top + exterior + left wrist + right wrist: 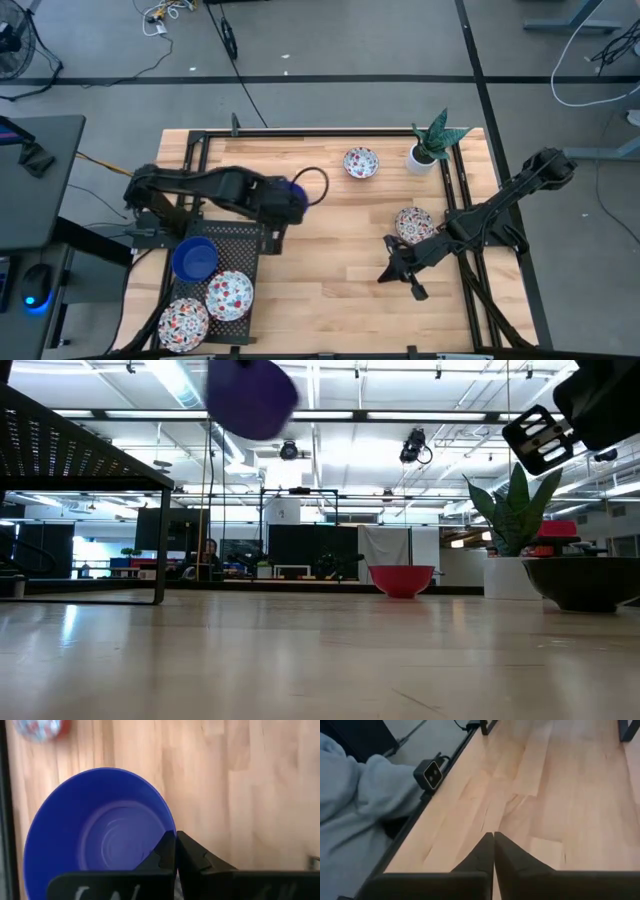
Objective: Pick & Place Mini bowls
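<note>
My left gripper [288, 203] is shut on a solid blue mini bowl [100, 835], which shows high above the table [252, 395] in the low view. Another blue bowl [195, 258] and two floral bowls [230, 295] [183, 322] sit on a black mesh rack [235, 238] at the near left. One floral bowl [361, 162] stands at the far middle of the table. A second floral bowl [413, 223] stands beside my right arm. My right gripper [493, 836] is shut on nothing, above bare wood near the front edge [392, 270]. My left gripper pinches the blue bowl's rim [167, 827], one finger inside the bowl and one outside. The fingers come steeply from above. The bowl hangs lifted clear of table and rack, its opening turned toward the wrist.
A white pot with a green plant [428, 148] stands at the far right. The low camera [431, 773] sits on the table's near edge, and a person's light-blue sleeve [350, 805] is just beyond it. Open wood lies in the table's middle.
</note>
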